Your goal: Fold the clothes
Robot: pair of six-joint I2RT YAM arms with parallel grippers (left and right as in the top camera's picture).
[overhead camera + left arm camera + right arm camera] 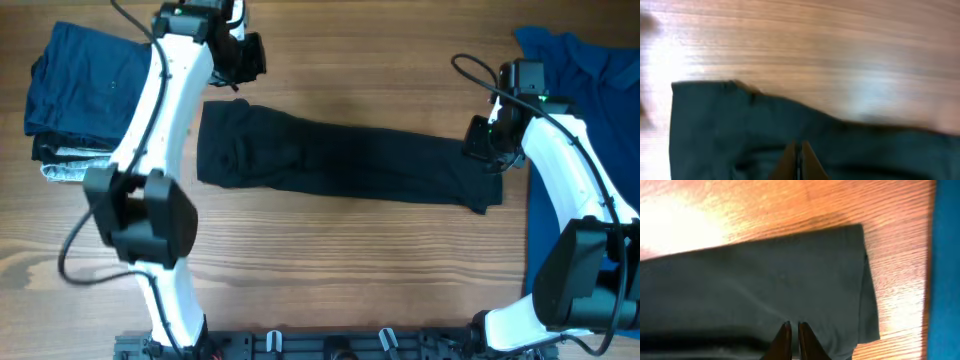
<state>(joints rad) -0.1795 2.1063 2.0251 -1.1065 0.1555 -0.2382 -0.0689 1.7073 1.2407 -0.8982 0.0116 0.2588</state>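
On the counter [350,270] black shirt [340,160] is a strip; left pincer [798,146], right pincer [791,326] closed; we need crosswise fold next.

Folded black fabric garment [765,290] on wooden table [790,205]. Bright blue cloth [946,270] right of it, apart. Right gripper [791,330], fingertips nearly together, over its right end.

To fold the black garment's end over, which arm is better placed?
Right, likely: the right gripper sits over the black garment's right end, while the left gripper appears beyond its far left corner, off the cloth.
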